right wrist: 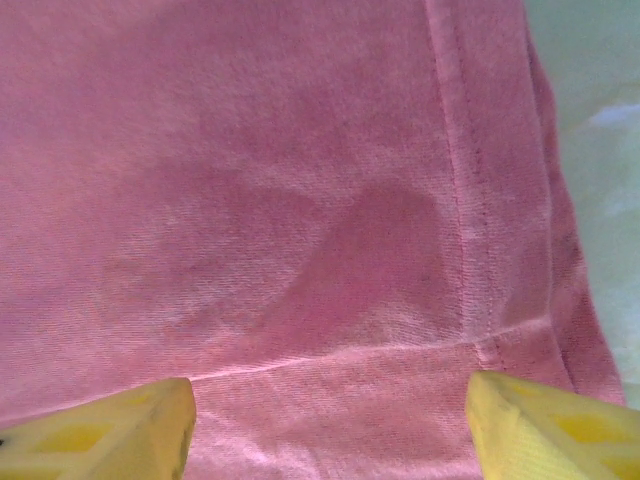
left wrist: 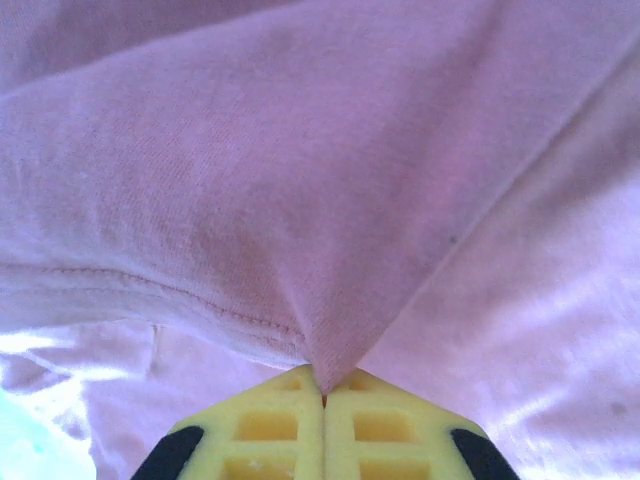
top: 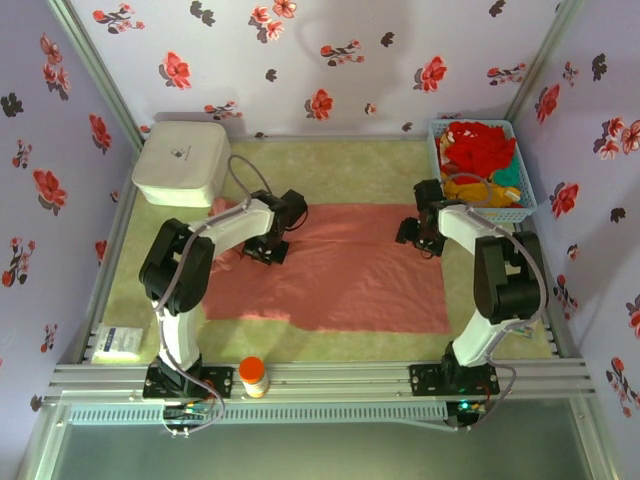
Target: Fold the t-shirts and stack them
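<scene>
Work goes from the near side. A bottle (top: 253, 375) with an orange cap stands just before the near hem of the salmon-pink t-shirt (top: 340, 270). This t-shirt lies spread flat, and the green mat (top: 330, 170) shows around it.

Near its far left corner the left gripper (top: 268, 245) is clenched on a pinch of the cloth. In the left wrist view the 2 yellow fingers (left wrist: 270, 425) meet, and the fabric rises from them in a ridge.

Near its far right corner the right gripper (top: 425, 238) is released and grasps nothing. Its fingers stand wide apart over flat cloth and a stitched seam.

I judge that the step is to bring the far edge toward the near hem. The right gripper should first clench on the seam. Then both arms should lift together, low and at 1 pace, so the cloth does not skew.

Beyond the far right corner is the basket (top: 436, 150), where a red t-shirt (top: 478, 145), an orange-yellow t-shirt (top: 465, 188) and a teal t-shirt (top: 508, 178) wait. Beyond the far left corner sits the white box (top: 180, 160); the left arm should keep off it.
</scene>
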{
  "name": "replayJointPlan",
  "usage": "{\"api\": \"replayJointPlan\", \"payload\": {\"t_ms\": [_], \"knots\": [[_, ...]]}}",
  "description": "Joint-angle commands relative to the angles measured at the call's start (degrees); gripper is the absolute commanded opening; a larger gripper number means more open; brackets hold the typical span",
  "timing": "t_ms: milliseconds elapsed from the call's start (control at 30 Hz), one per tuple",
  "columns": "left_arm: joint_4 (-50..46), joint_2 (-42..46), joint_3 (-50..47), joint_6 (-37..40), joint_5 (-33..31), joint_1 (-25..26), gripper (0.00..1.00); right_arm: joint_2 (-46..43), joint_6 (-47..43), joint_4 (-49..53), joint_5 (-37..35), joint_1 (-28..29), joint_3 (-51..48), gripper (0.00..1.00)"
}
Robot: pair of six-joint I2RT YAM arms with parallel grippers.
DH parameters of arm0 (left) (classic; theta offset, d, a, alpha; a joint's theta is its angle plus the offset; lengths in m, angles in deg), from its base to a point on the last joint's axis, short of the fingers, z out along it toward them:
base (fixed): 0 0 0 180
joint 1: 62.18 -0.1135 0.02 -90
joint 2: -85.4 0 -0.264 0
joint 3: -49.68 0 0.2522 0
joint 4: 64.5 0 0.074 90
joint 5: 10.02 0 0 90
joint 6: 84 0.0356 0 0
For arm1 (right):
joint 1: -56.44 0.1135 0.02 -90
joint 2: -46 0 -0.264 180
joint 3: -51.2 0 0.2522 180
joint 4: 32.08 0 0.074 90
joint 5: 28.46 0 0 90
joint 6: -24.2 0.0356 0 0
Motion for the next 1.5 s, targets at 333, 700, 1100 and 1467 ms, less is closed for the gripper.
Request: {"api": "replayJointPlan", "payload": {"t_ms": [333,700,1100,1467], "knots": [[-12.8,-2.4,7.5,-7.9,0.2,6.6,0.34,0.4,0.5,-1.0,-1.6,0.3,0.6,0.71],[-2.7,14.5,-5.7,-5.5,10.0,-5.7,0.41,0.0,0.3,-1.3,-1.6,0.2,0.2,0.71],[14.3,17.0,-20.1,-4.7,14.3,-22.6,0.42,-1.5,0.4,-1.7,-2.0,0.2,-1.1,0.72],[19.8,11.9,-21.7,-5.4,14.6,-23.6,0.36,-2.1,0.6,-1.3,-1.7,0.1,-1.4,0.72]]}}
